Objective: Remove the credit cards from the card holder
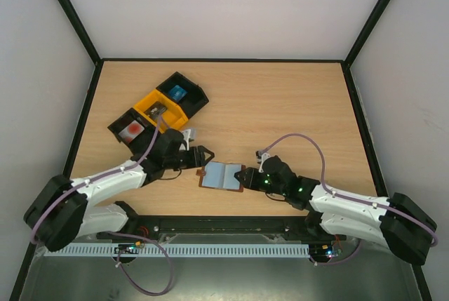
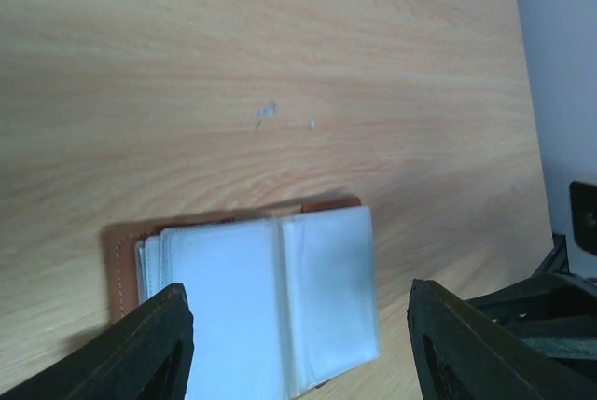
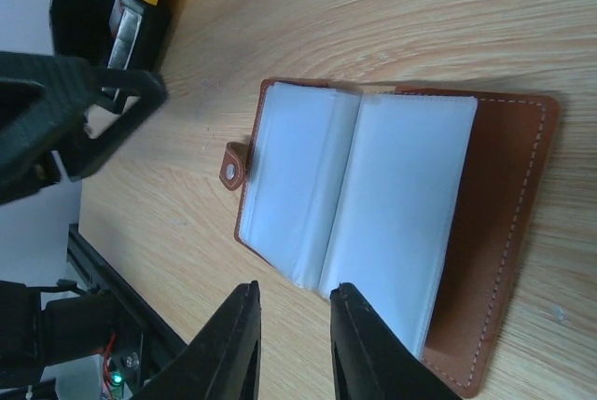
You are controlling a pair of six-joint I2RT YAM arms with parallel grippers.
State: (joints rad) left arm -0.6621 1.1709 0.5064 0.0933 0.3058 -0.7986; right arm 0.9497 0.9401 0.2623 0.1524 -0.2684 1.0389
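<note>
**A:** Where do the credit cards (image 1: 157,110) lie?

**B:** Beyond the card holder (image 1: 221,176) and to its left, well apart from it, in a slanting row of three trays. The white card with the red blotch (image 1: 131,129) is in the leftmost black tray (image 1: 115,126). The dark grey card (image 1: 158,109) is in the yellow tray (image 1: 144,102), and the blue card (image 1: 177,92) is in the farther black tray (image 1: 199,93).

**A:** And the left arm (image 1: 105,178)?

**B:** It ends just left of the card holder. The left jaws stand wide apart and grip nothing. In the wrist view they frame the holder's two sides, and one of them overlaps its brown edge.

**A:** How does the card holder itself sit?

**B:** It lies open and flat on the desk (image 1: 280,104), with the brown leather underneath and the pale blue-grey pockets facing up. A small snap tab (image 3: 230,172) sticks out on the side toward the left jaws.

**A:** And to its right?

**B:** The right arm (image 1: 351,208) ends at the card holder's right edge. The right jaws are nearly together, with a narrow strip of desk showing between them. Their tips are at the edge of the pale pockets, and they do not pinch a pocket.
</note>
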